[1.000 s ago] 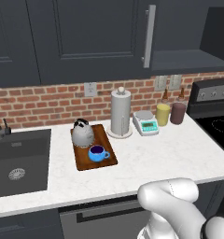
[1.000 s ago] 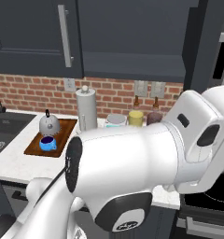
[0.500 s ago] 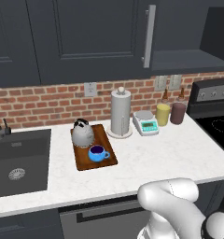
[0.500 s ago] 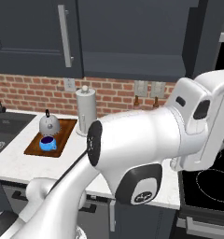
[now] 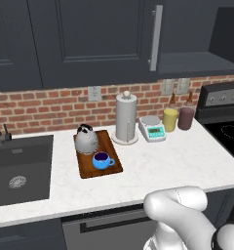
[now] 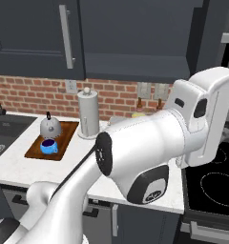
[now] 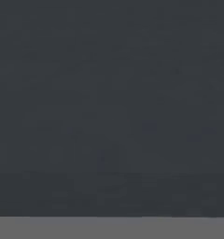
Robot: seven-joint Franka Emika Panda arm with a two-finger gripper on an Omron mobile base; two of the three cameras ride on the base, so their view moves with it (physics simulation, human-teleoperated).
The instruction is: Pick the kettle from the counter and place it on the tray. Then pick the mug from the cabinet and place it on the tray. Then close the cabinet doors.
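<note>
Blue mug with side handle (image 5: 103, 160) sits at near end of dark reddish-brown wooden tray (image 5: 114, 167) on white marbled tabletop (image 5: 177, 161); squat silver-grey kettle (image 5: 86, 139) just behind it on tray. Dark charcoal cabinet door (image 5: 94, 39) above. End effector jaws spread wide, holding nothing.

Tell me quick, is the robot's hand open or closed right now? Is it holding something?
Gripper: the pictures don't show it. It reads as wide open, and whether it holds anything cannot be told.
</note>
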